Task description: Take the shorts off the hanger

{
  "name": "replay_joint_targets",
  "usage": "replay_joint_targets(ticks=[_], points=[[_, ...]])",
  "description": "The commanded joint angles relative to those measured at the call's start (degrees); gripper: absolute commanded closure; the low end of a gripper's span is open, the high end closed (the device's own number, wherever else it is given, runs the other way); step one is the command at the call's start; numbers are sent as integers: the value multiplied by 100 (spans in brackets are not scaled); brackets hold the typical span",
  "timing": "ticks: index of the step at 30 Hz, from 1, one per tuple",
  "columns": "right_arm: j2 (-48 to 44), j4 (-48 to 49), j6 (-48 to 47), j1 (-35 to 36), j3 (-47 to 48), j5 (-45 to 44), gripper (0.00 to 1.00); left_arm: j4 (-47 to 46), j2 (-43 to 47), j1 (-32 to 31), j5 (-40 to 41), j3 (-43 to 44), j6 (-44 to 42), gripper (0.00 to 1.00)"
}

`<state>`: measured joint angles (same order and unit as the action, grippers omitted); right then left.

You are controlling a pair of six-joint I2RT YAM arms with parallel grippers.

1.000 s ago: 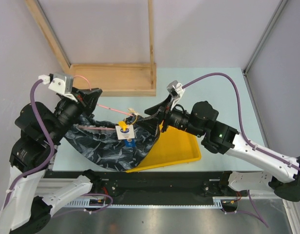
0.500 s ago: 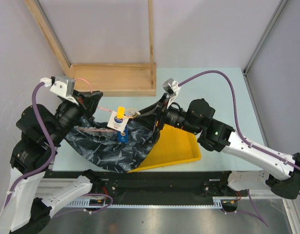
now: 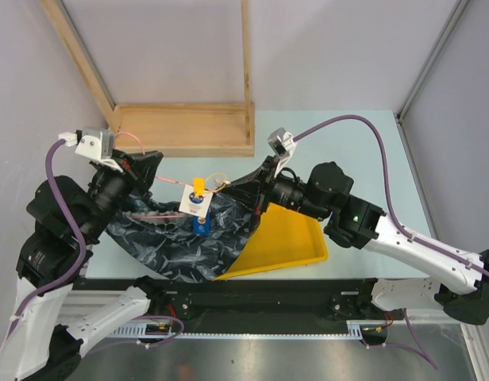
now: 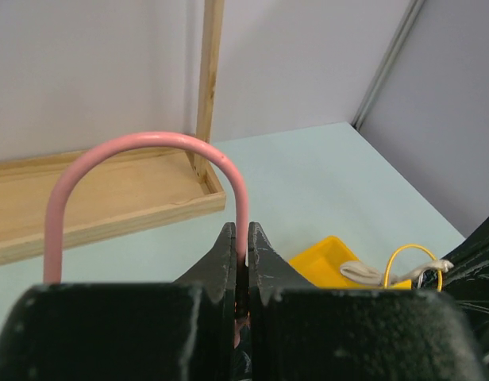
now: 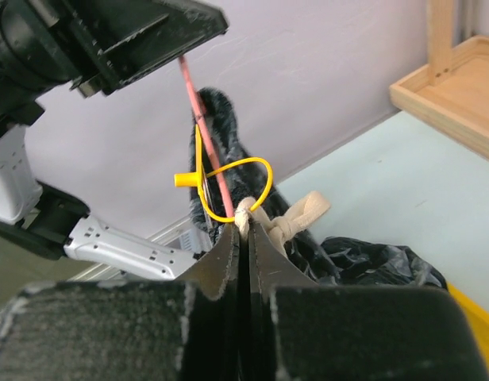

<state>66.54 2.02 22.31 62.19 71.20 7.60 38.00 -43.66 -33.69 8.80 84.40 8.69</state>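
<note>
The black shorts (image 3: 181, 242) with a pale wavy print hang between my two arms, their white, yellow and blue tags (image 3: 195, 203) on top. My left gripper (image 3: 152, 164) is shut on the thin pink hanger (image 4: 149, 144) just below its hook, which arches above the fingers. The hanger's wire (image 5: 203, 127) runs on into the shorts' waistband. My right gripper (image 3: 256, 184) is shut on the cream drawstring (image 5: 288, 218) of the shorts (image 5: 371, 262), next to a yellow plastic tag loop (image 5: 238, 176). Much of the hanger is hidden inside the fabric.
A yellow tray (image 3: 296, 238) lies tilted under the right arm, its left edge beneath the shorts. A wooden frame (image 3: 185, 127) with upright posts stands at the back left. An aluminium post (image 3: 427, 63) rises at the back right.
My right gripper has closed on the drawstring by the yellow loop. The tags have flipped up and shifted left. The left gripper has kept its hold on the hanger.
</note>
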Motion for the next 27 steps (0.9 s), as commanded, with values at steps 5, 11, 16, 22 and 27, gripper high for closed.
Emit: replay_joint_targets(ticks=[5, 11, 16, 22, 27], points=[[-686, -887, -262, -14, 193, -1181, 100, -627, 507, 21, 992, -231, 388, 100], [-1011, -1195, -349, -14, 0, -1515, 100, -811, 867, 21, 1712, -319, 932, 100], [-1442, -1292, -367, -6, -290, -1691, 100, -855, 1122, 21, 2064, -205, 1572, 100], [-1619, -1003, -165, -6, -624, -1499, 100, -1075, 1334, 21, 2074, -327, 2602, 100], [-1267, -335, 54, -6, -660, -1007, 100, -1163, 1001, 21, 1101, -372, 3690, 100]])
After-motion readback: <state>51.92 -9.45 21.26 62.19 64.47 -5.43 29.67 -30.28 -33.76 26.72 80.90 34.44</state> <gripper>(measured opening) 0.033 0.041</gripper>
